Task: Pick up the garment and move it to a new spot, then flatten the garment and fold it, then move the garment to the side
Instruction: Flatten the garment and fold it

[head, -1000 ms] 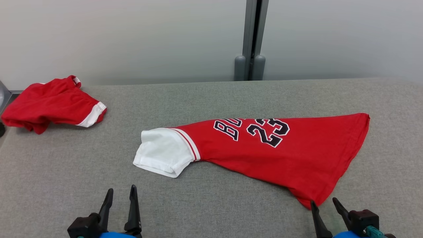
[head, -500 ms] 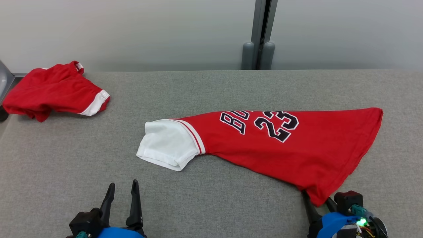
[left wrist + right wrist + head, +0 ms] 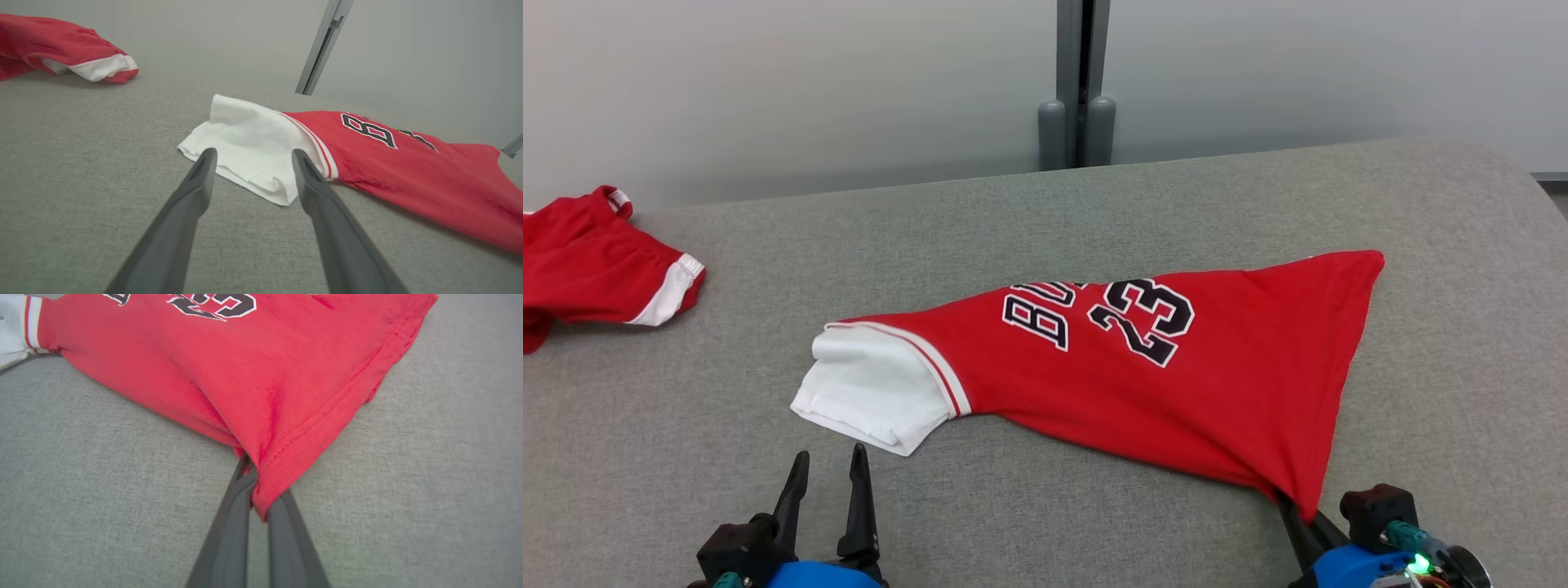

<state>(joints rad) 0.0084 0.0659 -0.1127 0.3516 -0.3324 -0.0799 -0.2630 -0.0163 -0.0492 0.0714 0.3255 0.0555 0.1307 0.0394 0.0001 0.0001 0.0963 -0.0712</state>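
Far left: red shorts (image 3: 596, 261) with white trim lie crumpled at the bench (image 3: 1045, 204) edge, well apart from the work; probably a separate item parked out of the way.
Left gripper (image 3: 830, 452): jaws wide apart, holding nothing. It hovers low over the bench just short of the white sleeve (image 3: 866, 392). In the left wrist view the fingers (image 3: 192, 192) frame the sleeve's near edge, so it looks staged to take that end.
Garment (image 3: 1160, 384): a red jersey with black lettering, lying across the middle of the bench, sleeve end to the left, hem end to the right. It is narrow at the sleeve and fans out toward the hem, not spread flat; the front appears doubled over on itself.
Hem corner (image 3: 265, 486): the near right corner is drawn to a point toward the robot, with creases running into it, which suggests tension from the grip.
Right gripper (image 3: 1303, 523): jaws closed tight on that hem corner. In the right wrist view the cloth is pinched between the two fingers (image 3: 229, 539).
Step, judged: pickup for the move to a new spot; one end is secured, the sleeve end is not yet taken.
Risk, judged: lifting by one corner alone would let the rest drag and bunch.
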